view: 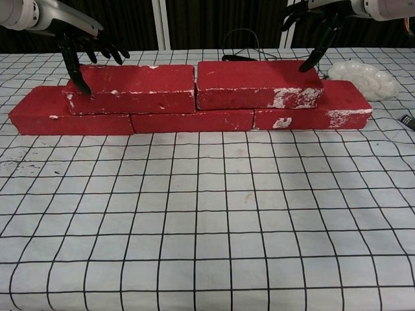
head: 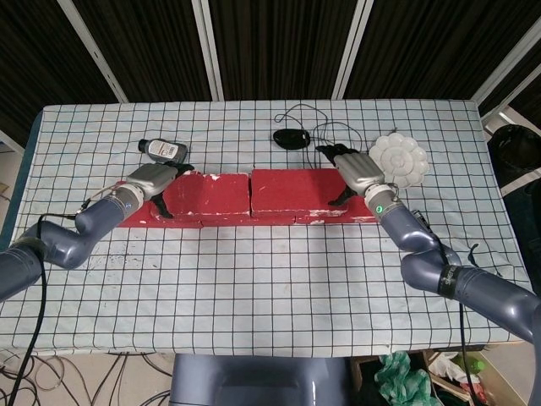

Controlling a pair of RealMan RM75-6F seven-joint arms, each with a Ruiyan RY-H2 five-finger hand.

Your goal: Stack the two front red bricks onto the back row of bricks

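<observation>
Two red bricks lie on top of the back row: the upper left brick (view: 133, 87) (head: 207, 194) and the upper right brick (view: 258, 83) (head: 292, 190). Under them the bottom row (view: 192, 121) runs from the left end (view: 39, 113) to the right end (view: 337, 103). My left hand (view: 81, 48) (head: 156, 179) hovers at the upper left brick's left end. Its fingers are spread and it holds nothing. My right hand (view: 318, 19) (head: 351, 169) is over the upper right brick's right end, fingers spread, with one fingertip (view: 305, 65) close to the top edge.
A small bottle (head: 163, 150) lies behind the left hand. A black device with a cable (head: 291, 137) sits behind the bricks. A white flower-shaped dish (head: 399, 159) (view: 360, 76) stands just right of the row. A small dark item (view: 407, 120) lies at the right edge.
</observation>
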